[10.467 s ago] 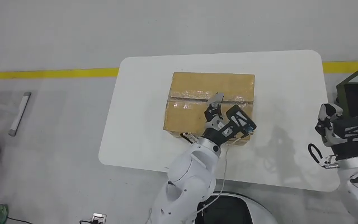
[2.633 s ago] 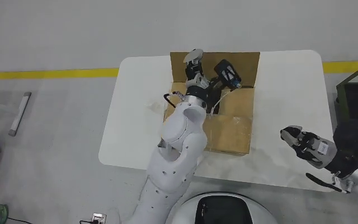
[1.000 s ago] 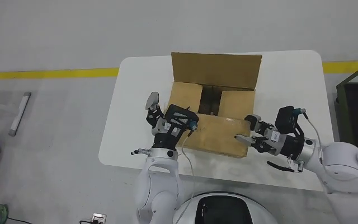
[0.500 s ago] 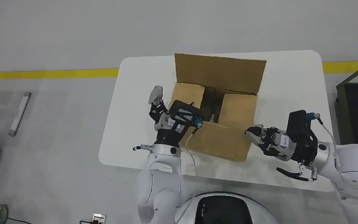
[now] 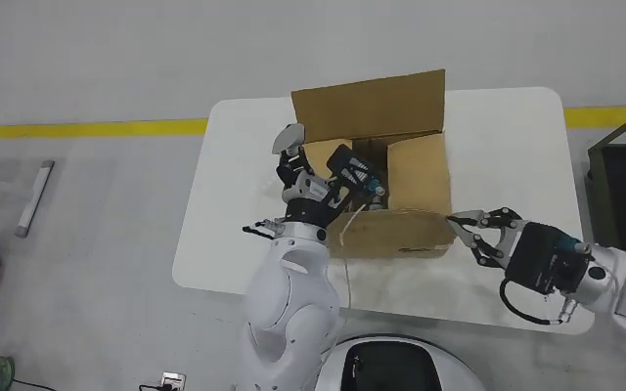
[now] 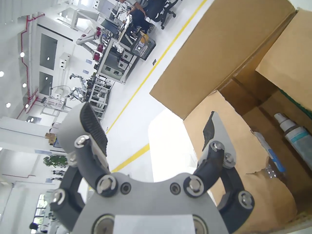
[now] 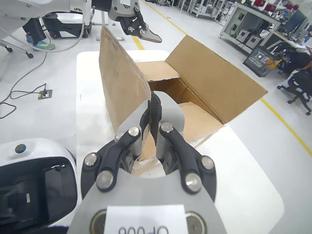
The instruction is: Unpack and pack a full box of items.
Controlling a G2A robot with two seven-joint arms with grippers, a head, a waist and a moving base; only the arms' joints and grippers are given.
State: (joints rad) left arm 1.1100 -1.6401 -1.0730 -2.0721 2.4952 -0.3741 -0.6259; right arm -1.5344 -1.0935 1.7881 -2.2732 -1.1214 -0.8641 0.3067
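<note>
An open cardboard box (image 5: 416, 176) stands mid-table, its far flap (image 5: 370, 101) upright. My right gripper (image 5: 456, 224) is at the box's near right corner, shut on the edge of the near flap (image 7: 119, 83), which stands nearly upright between its fingers (image 7: 156, 108). My left gripper (image 5: 291, 156) hovers open over the box's left side, with nothing between its fingers (image 6: 93, 127). It is above the left inner flap (image 6: 219, 132). Inside the box lie a spray bottle (image 6: 292, 132) and a clear plastic bottle (image 6: 268, 157). The left gripper (image 7: 146, 34) also hangs above the box in the right wrist view.
The white table (image 5: 509, 137) has bare room to the left and right of the box and a strip in front of it. A dark unit (image 5: 611, 161) stands just off the table's right edge. A yellow floor line (image 5: 98, 127) runs behind.
The right gripper has closed on the near flap and lifted it upright. The box has turned a little. The left gripper has moved farther in, over the box's left side.
</note>
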